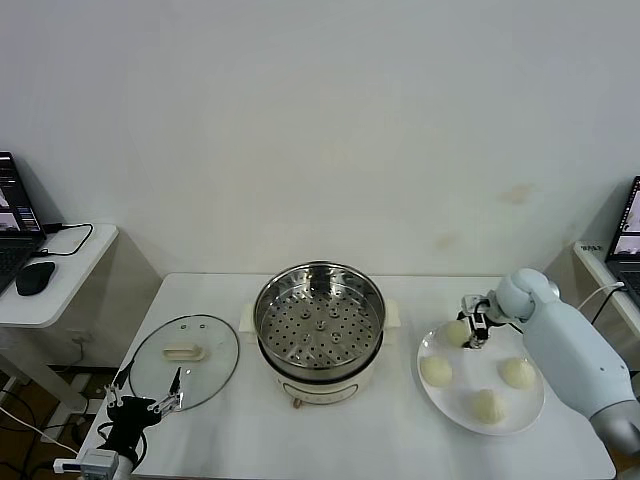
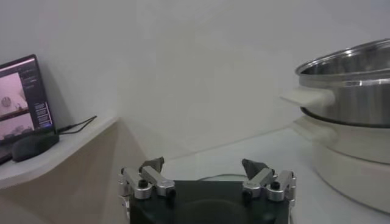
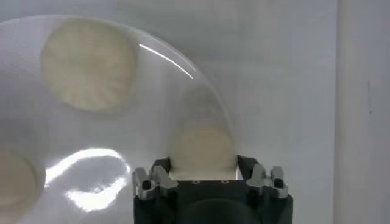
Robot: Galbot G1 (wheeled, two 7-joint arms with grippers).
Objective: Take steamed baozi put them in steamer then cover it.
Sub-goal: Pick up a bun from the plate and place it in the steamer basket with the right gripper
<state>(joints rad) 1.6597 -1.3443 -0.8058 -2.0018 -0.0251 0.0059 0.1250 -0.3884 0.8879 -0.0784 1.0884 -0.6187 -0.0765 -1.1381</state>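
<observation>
Four cream-white baozi lie on a white plate (image 1: pixel 532 408) at the right. My right gripper (image 1: pixel 468 328) is down over the far left baozi (image 1: pixel 456 333), its fingers still open but closing on both sides of it; the baozi (image 3: pixel 202 148) fills the gap between them in the right wrist view and rests on the plate. The other baozi (image 1: pixel 436 370) (image 1: pixel 518 373) (image 1: pixel 487 405) lie free. The steamer (image 1: pixel 266 300) stands open at centre, its perforated tray bare. The cover (image 1: pixel 184 360) lies flat to its left. My left gripper (image 1: pixel 171 393) is open and empty beside the cover's near edge.
A side table at the far left holds a laptop (image 1: pixel 12 215) and a mouse (image 1: pixel 35 277). Another laptop (image 1: pixel 628 235) stands at the far right. The steamer's cream handle (image 2: pixel 308 97) shows in the left wrist view, to the side of my left gripper (image 2: pixel 207 165).
</observation>
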